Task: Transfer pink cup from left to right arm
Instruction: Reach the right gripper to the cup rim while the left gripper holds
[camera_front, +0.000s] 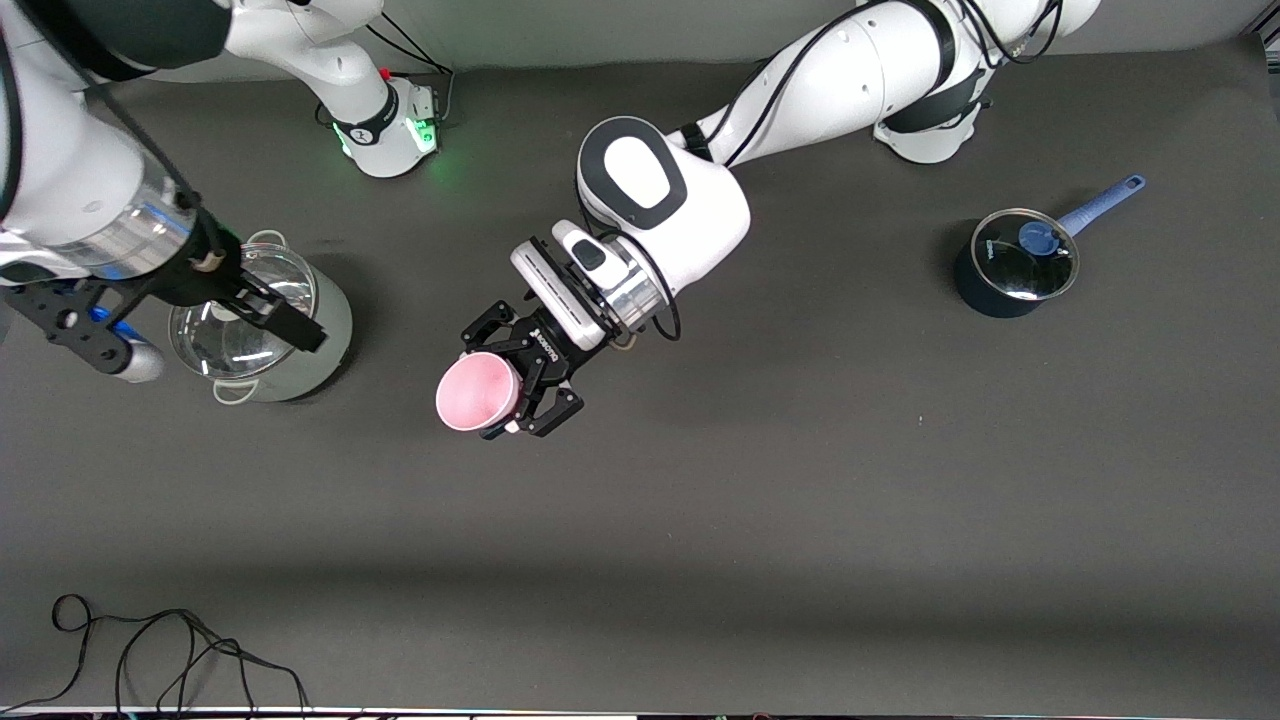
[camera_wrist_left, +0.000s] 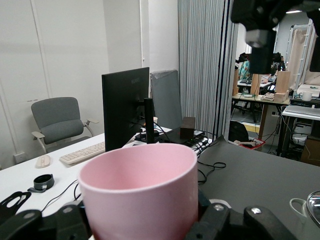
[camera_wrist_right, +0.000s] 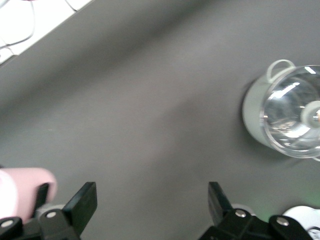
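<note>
The pink cup (camera_front: 477, 392) is a small pale-pink tumbler held in the air over the middle of the table, tilted so its open mouth faces the front camera. My left gripper (camera_front: 497, 384) is shut on it, one finger on each side. In the left wrist view the cup (camera_wrist_left: 140, 190) fills the space between the fingers (camera_wrist_left: 250, 222). My right gripper (camera_front: 285, 315) is open and empty, hovering over the steel pot toward the right arm's end. In the right wrist view its fingers (camera_wrist_right: 82, 202) stand wide apart, and the cup (camera_wrist_right: 22, 187) shows at the edge.
A steel pot with a glass lid (camera_front: 262, 322) stands under the right gripper; it also shows in the right wrist view (camera_wrist_right: 287, 111). A dark blue saucepan with a glass lid and blue handle (camera_front: 1015, 262) stands toward the left arm's end. A black cable (camera_front: 150, 650) lies near the front edge.
</note>
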